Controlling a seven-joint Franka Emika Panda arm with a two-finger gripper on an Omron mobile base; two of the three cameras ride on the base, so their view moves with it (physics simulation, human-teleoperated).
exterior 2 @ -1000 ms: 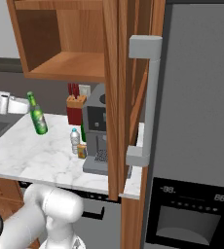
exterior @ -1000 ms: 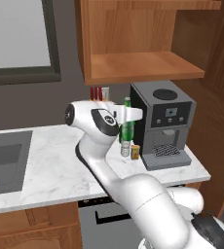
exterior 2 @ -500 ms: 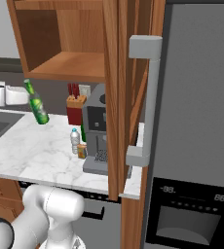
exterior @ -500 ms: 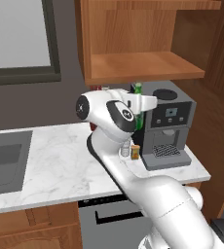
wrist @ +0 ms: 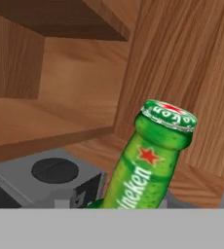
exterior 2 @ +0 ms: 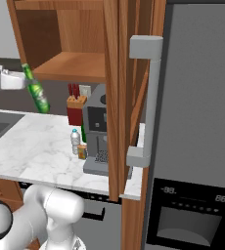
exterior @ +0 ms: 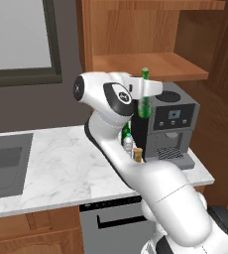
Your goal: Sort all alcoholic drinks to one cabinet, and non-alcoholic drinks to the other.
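My gripper (exterior: 146, 90) is shut on a bright green beer bottle (exterior: 144, 96) and holds it in the air above the counter, just in front of the open wooden cabinet's shelf (exterior: 153, 64). From the right the bottle (exterior 2: 36, 90) leans, neck up and to the left, left of the shelf (exterior 2: 78, 66). Up close, its green cap and neck (wrist: 155, 155) point at the wooden panel right of the cabinet's opening. A darker green bottle (exterior: 126, 132) and a small clear water bottle (exterior: 128, 144) stand on the counter beside the machine.
A grey coffee machine (exterior: 169, 126) stands under the cabinet, with a small brown jar (exterior: 137, 154) in front. A red knife block (exterior 2: 75, 108) sits at the wall. A tall wooden door (exterior 2: 115, 97) stands open by the fridge (exterior 2: 197, 122). The sink (exterior: 2, 163) lies left.
The arm has lifted the bright green bottle from near counter height up to the level of the cabinet shelf and carried it toward the cabinet.
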